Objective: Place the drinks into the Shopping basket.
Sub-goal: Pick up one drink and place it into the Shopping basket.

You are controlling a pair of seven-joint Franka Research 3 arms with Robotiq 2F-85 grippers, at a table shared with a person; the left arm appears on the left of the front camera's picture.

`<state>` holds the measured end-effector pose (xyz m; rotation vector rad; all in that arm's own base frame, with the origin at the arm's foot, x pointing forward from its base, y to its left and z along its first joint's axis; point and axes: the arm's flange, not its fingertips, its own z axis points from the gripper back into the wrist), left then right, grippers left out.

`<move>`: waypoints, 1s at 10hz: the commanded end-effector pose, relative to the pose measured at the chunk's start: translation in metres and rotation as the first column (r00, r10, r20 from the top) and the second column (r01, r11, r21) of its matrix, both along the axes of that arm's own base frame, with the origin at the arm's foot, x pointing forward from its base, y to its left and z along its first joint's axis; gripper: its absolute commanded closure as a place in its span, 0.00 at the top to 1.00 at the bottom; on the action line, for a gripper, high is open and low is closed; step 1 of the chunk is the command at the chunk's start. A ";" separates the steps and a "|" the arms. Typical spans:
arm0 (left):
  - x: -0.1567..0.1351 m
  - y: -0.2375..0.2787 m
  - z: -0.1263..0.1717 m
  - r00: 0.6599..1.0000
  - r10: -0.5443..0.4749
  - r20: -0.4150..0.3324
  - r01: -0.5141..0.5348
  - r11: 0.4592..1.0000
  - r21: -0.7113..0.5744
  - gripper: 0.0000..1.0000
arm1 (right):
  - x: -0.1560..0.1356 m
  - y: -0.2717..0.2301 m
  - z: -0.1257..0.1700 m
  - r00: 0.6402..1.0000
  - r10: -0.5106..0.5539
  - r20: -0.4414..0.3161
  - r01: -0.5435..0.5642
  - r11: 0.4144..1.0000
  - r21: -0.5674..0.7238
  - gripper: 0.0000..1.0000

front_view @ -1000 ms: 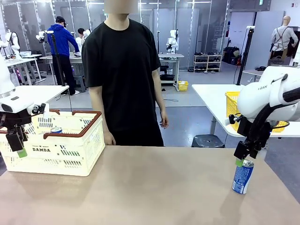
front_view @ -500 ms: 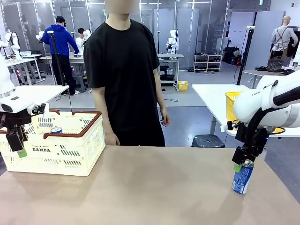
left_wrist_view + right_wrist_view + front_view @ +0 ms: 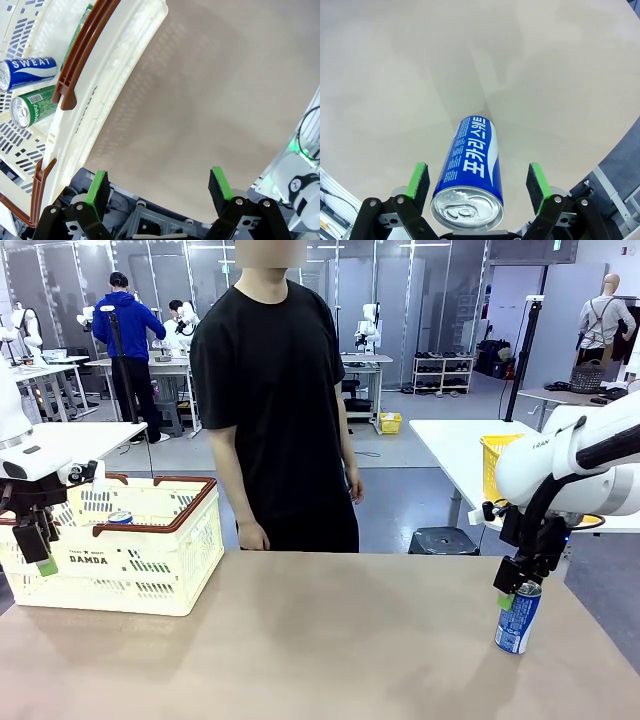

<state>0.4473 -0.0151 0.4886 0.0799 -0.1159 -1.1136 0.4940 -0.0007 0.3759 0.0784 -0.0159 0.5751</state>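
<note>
1. Right gripper (image 3: 479,186) is down over the upright blue Pocari Sweat can (image 3: 470,172) on the counter (image 3: 300,640); the can top sits between the two green pads (image 3: 418,181), with a visible gap on each side, so nothing is gripped yet; I cannot tell whether the fingers are mid-close or paused
2. Left gripper (image 3: 159,187) has its fingers spread wide with nothing between them; it hangs just outside the Shopping basket (image 3: 125,60) wall, over the counter
3. Another blue can (image 3: 25,71) and a green can (image 3: 30,107) stand upright inside the basket; the remaining blue can stands well apart from the basket, at the other end of the counter
4. Risk: the can sits nearer the left-hand pad than the other in the right wrist view; if that pad touches first it could shove or tip the slim can before the second pad arrives
5. Risk: the pads look set high, near the can's rim; a grip that high on smooth metal could let the can swing or slip once lifted
6. Risk: the carry crosses the whole counter; a weak pinch could drop the can on the way
7. Risk: the left gripper hangs beside the basket's near wall, so the right arm's approach may crowd it
8. Risk: release onto the cans already standing inside could make it roll or bounce; the person (image 3: 270,390) stands at the far side, hands clear
</note>
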 end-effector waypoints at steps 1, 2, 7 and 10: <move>0.000 0.000 0.002 1.000 0.006 0.007 -0.006 1.000 0.013 1.00 | 0.004 -0.001 0.001 1.000 0.000 0.008 0.000 1.000 -0.026 0.79; 0.000 0.000 0.002 1.000 0.006 0.007 -0.006 1.000 0.013 1.00 | 0.002 0.001 0.002 1.000 -0.006 0.013 0.006 1.000 -0.012 0.79; 0.000 0.000 0.002 1.000 0.006 0.007 -0.006 1.000 0.013 1.00 | -0.001 0.005 0.001 1.000 -0.017 0.012 0.017 1.000 -0.004 0.22; 0.000 0.000 0.002 1.000 0.006 0.007 -0.006 1.000 0.013 1.00 | -0.006 0.010 0.010 0.999 -0.040 0.026 0.040 0.999 -0.007 0.14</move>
